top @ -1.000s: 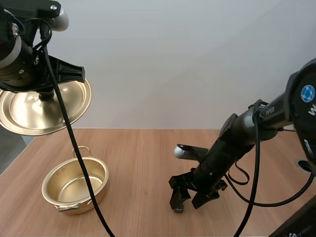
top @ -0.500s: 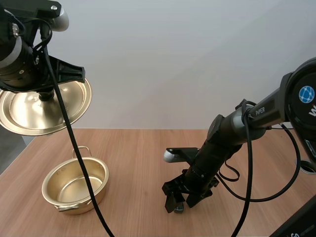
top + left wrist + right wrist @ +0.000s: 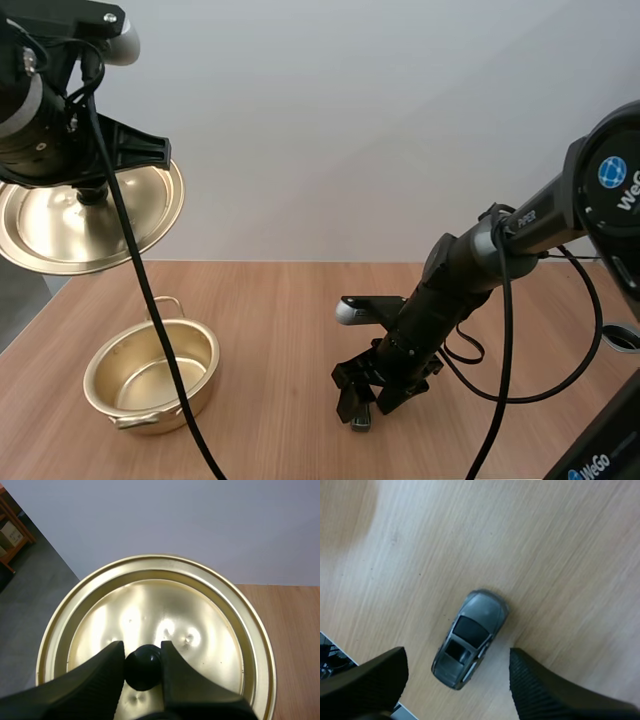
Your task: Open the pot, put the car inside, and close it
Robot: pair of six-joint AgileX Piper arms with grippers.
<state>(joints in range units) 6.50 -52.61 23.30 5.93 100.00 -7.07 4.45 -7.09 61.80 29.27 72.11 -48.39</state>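
looks like a robotics lab test bench — left arm (image 3: 40, 120) and right arm (image 3: 480, 260) working over a plain wooden table (image 3: 290, 300), blank pale wall (image 3: 350, 120) behind, grey floor (image 3: 18, 300) alongside.

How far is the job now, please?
Done: the pot is open; the left hand holds the lid by its knob, up in the air. In hand: the right hand is open around the car on the table, not yet gripping. Left: lift the car, put it in the empty pot, set the lid back.
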